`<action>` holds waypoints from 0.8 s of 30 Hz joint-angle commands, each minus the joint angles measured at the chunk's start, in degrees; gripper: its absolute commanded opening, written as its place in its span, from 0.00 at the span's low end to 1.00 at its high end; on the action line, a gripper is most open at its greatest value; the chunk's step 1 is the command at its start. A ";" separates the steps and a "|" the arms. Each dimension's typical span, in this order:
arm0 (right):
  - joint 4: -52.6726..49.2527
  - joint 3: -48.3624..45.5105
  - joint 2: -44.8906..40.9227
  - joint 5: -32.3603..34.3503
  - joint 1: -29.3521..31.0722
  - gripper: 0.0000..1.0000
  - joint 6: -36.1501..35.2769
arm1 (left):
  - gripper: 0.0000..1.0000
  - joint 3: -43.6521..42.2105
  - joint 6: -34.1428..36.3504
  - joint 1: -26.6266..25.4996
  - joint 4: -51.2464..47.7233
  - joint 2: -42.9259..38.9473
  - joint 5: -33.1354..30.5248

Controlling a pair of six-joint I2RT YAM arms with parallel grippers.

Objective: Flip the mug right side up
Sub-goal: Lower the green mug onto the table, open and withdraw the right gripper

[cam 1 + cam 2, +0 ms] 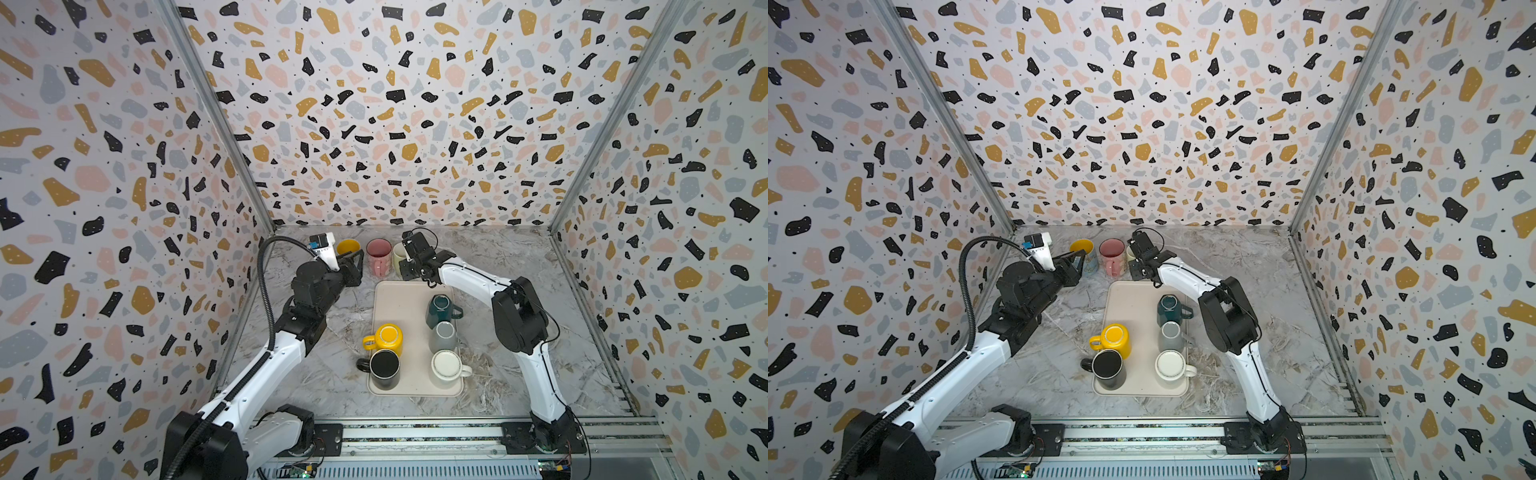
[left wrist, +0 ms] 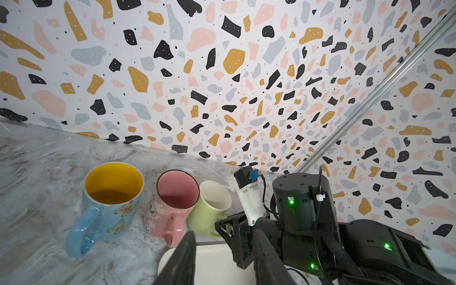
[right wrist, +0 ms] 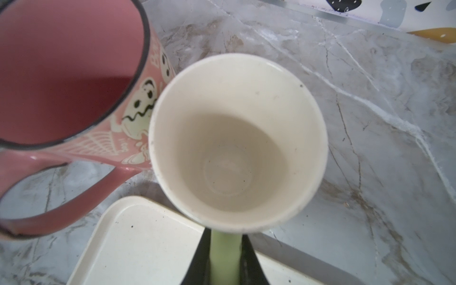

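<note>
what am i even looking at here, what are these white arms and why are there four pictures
Those are a robot's left arm and right arm, fixed at the table's near edge. Two pictures come from one camera pair overhead. The other two come from small cameras on each arm's wrist. On a tray stand a teal mug, grey mug, yellow mug, black mug and white mug, seemingly upside down. Behind it are a blue mug, pink mug and green mug, openings up. The right tool is shut on the green mug's handle. The left tool is open and empty, near the blue mug.
</note>
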 commanded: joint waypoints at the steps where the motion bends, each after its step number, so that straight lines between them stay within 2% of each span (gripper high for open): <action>1: 1.21 3.37 -1.52 1.29 0.31 0.11 0.33 | 0.39 -0.88 0.67 0.40 2.17 -1.15 -0.11; 16: 0.19 3.41 -0.91 1.73 0.75 0.14 0.36 | 0.39 -1.10 1.33 0.39 1.38 -1.33 -0.33; 24: -0.07 2.81 -1.03 1.89 0.88 0.25 0.69 | 0.39 -1.08 1.54 0.38 1.03 -1.67 -0.40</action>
